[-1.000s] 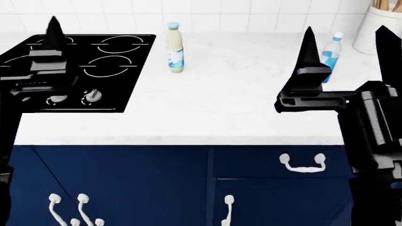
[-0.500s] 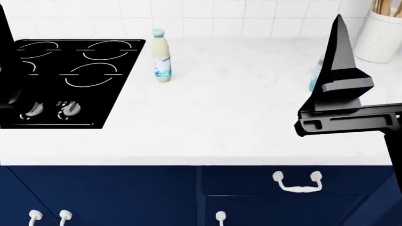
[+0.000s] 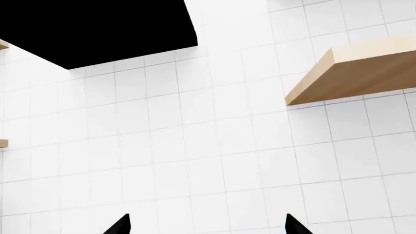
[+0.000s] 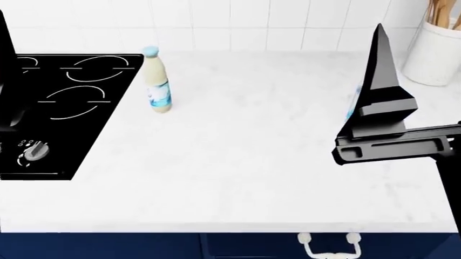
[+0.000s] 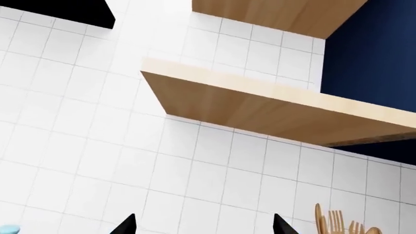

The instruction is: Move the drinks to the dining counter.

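Note:
A cream bottle [image 4: 156,81] with a pale blue cap stands upright on the marbled worktop [image 4: 245,151], just right of the black hob [image 4: 65,108]. Only a blue sliver of the water bottle [image 4: 353,108] shows; a raised black finger [image 4: 381,75] of my right gripper hides the rest. My right gripper [image 5: 203,225] is open with nothing between its tips and points at the tiled wall. My left gripper [image 3: 208,226] is also open and empty, facing wall tiles. The left arm [image 4: 6,70] is a dark shape at the head view's left edge. The dining counter is out of view.
A white utensil jar [image 4: 435,51] with wooden tools stands at the back right. Navy cabinet fronts with a white handle [image 4: 327,245] run below the worktop edge. Wooden wall shelves [image 5: 260,107] hang above. A pale blue cap [image 5: 8,229] peeks in at the right wrist view's edge.
The head view has closed in on the worktop and shifted right, so the cream bottle and hob slid left. The right gripper now covers most of the water bottle.

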